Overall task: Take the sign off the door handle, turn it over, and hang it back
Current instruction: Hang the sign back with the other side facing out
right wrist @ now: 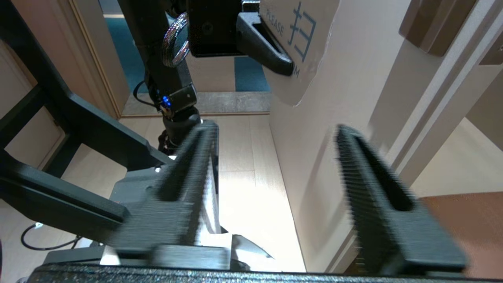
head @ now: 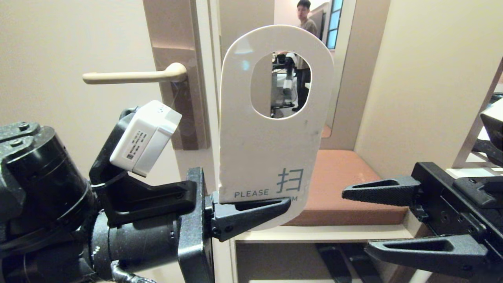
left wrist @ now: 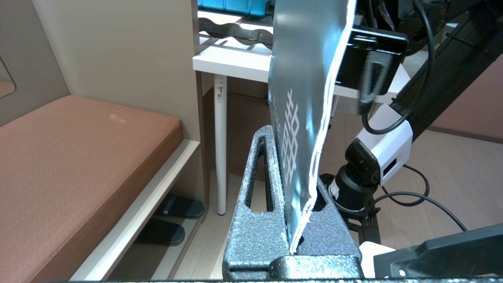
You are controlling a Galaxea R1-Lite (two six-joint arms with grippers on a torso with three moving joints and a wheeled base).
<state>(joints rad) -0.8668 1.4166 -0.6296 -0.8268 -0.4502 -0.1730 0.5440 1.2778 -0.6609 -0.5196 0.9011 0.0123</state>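
Jaws, left: left gripper [head: 251,214] clamped tight on the bottom edge of the sign [head: 271,157], card pinched between both fingers, seen edge-on in the left wrist view [left wrist: 292,220].
Jaws, right: right gripper [head: 355,220] parted about halfway, holding nothing, off to the sign's right and apart from it; fingers [right wrist: 369,184] blurred in the right wrist view, so possibly in motion.
Door: cream panel [head: 59,47] at left, standing ajar, with a mirror strip beyond its edge reflecting a person [head: 304,59] and part of the robot.
Bench: padded brown seat [head: 346,184] low behind the sign, carrying nothing of the task.
Sign: off the handle, held upright in the air to the right of the door edge, oval hole uppermost; white face with "PLEASE" and a blue character toward the head camera, slate-blue face toward the left wrist camera [left wrist: 306,78].
Door handle: cream lever [head: 133,76] on its brownish backplate [head: 177,98], bare, up and left of the sign, well apart from it.
Step in hand: removal done; turning over apparently under way, likely by a handover to the right jaws.
Next move calls for: right jaws closing on a free edge of the card clear of the left fingers, left jaws releasing only after that grip is firm, then the hole brought level with the lever's free tip and slid over it.
Risk: thin card slipping or bowing during the exchange.
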